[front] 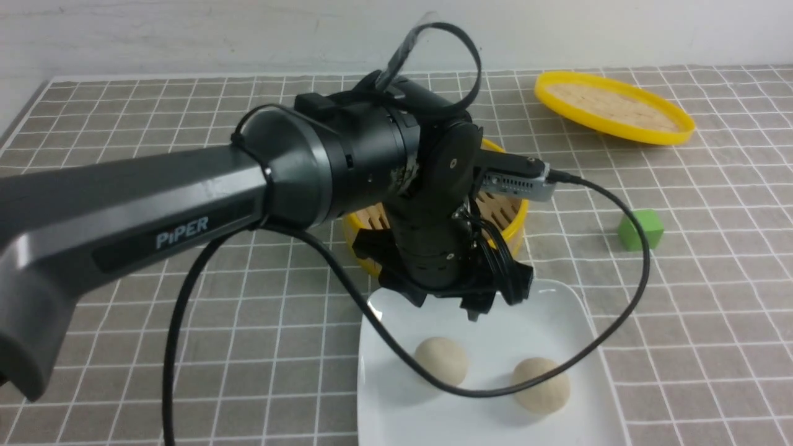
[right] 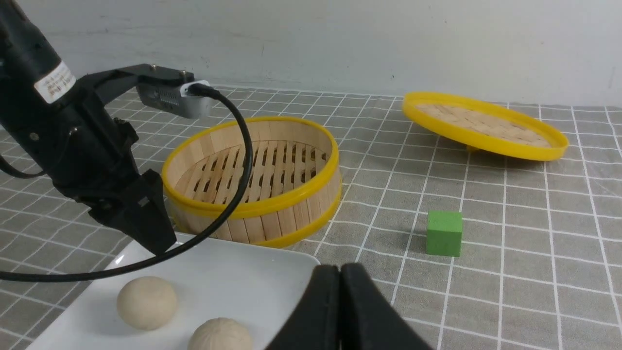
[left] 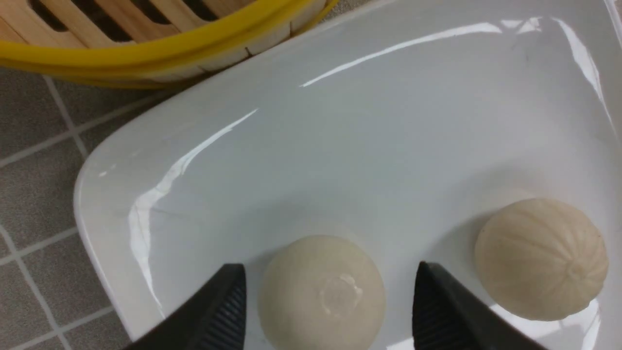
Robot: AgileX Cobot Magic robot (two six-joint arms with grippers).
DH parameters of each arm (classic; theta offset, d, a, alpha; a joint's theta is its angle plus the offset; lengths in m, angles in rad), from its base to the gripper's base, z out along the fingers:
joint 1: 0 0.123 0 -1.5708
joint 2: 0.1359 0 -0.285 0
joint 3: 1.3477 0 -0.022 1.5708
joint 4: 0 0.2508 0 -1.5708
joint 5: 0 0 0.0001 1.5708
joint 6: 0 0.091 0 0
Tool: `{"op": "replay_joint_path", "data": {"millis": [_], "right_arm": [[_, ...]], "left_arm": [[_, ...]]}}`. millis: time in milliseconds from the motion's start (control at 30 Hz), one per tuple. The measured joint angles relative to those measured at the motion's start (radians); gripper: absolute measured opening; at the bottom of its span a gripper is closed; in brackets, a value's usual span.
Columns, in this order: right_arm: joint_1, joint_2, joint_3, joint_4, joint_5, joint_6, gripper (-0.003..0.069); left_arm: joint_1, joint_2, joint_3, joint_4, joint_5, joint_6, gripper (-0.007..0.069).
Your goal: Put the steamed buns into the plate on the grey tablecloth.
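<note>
Two cream-white steamed buns [front: 440, 360] [front: 541, 384] lie on the white square plate [front: 495, 322], which rests on the grey tablecloth [front: 186, 322] at the front. My left gripper [front: 471, 297] hangs open just above the plate's far half. In the left wrist view its fingers [left: 228, 301] stand apart on either side of the smooth bun [left: 321, 294], with a gap on each side; the ribbed bun [left: 541, 260] lies beside it. My right gripper [right: 340, 272] is shut and empty, high over the cloth beside the plate [right: 233, 272].
The empty yellow-rimmed bamboo steamer [front: 517, 217] stands right behind the plate, partly hidden by my left arm. Its lid [front: 613, 108] lies tilted at the back right. A green cube [front: 641, 229] sits to the right. A black cable [front: 619, 310] loops over the plate.
</note>
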Motion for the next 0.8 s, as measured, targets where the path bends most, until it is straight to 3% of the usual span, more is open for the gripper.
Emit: {"op": "replay_joint_path", "data": {"millis": [233, 400, 533, 633, 700, 800], "right_arm": [[0.000, 0.000, 0.000, 0.000, -0.005, 0.000, 0.0022], [0.000, 0.000, 0.000, 0.000, -0.005, 0.000, 0.0027], [-0.007, -0.023, 0.031, 0.000, -0.024, 0.000, 0.0034], [-0.045, -0.057, 0.074, 0.000, -0.056, 0.000, 0.0036], [-0.127, -0.078, 0.158, 0.000, -0.098, 0.000, 0.0042], [-0.223, -0.078, 0.260, 0.000, -0.108, 0.000, 0.0046]], "left_arm": [[0.000, 0.000, 0.000, 0.007, -0.008, -0.011, 0.0434], [0.000, 0.000, 0.000, 0.034, -0.008, -0.030, 0.0336], [0.000, 0.000, 0.000, 0.053, 0.000, -0.030, 0.0183], [0.000, 0.000, 0.000, 0.055, 0.001, -0.030, 0.0111], [0.000, 0.000, -0.010, 0.068, 0.005, -0.030, 0.0041], [0.000, -0.012, -0.024, 0.079, 0.012, -0.029, 0.0001]]}}
